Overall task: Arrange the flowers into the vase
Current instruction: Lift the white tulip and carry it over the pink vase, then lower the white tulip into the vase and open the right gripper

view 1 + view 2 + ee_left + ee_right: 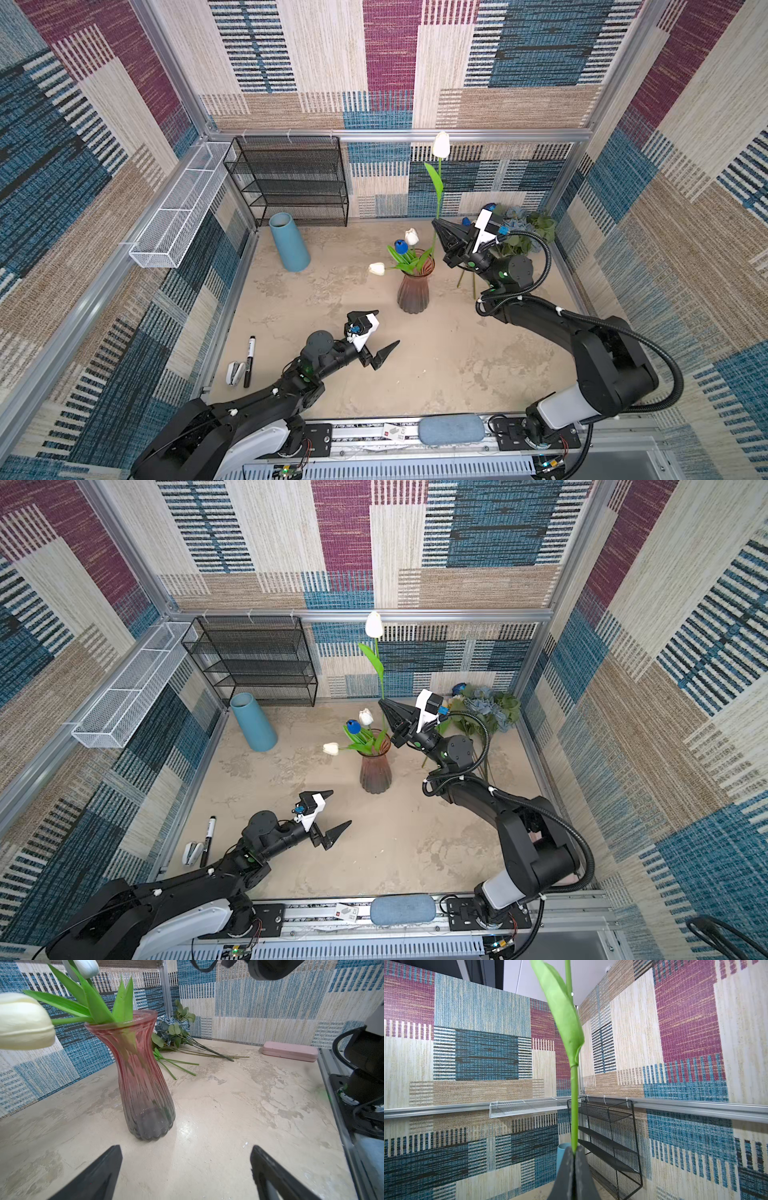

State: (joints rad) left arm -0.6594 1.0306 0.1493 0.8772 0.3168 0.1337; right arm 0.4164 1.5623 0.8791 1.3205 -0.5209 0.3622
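A ribbed pink glass vase (413, 291) (375, 771) (143, 1076) stands mid-table holding two white tulips (377, 268) and a blue tulip (400, 246). My right gripper (435, 222) (382, 703) (574, 1152) is shut on the green stem of another white tulip (441, 144) and holds it upright just behind the vase's rim. Its lower stem end reaches the vase mouth; whether it is inside I cannot tell. My left gripper (386, 327) (340, 807) (185, 1148) is open and empty in front of the vase. More flowers (523, 226) (176, 1030) lie at the back right.
A tall blue tube-shaped pot (289, 243) stands at the back left beside a black mesh shelf (291, 178). A white wire basket (178, 208) hangs on the left wall. A marker (249, 361) lies front left. A pink case (289, 1051) lies by the right wall.
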